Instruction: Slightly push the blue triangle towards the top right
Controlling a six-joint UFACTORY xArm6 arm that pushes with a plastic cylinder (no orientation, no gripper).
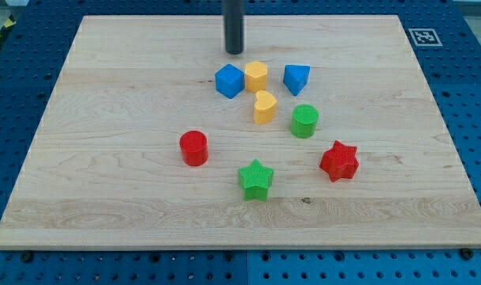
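A pale wooden board lies on a blue pegboard bench. On the board's far half, a blue cube, a yellow block and the blue triangle sit in a row from left to right, the first two touching. A yellow heart-like block sits just nearer, beside a green cylinder. Nearer still are a red cylinder on the left, a green star in the middle and a red star on the right. A black-and-white marker tag sits at the far right corner.
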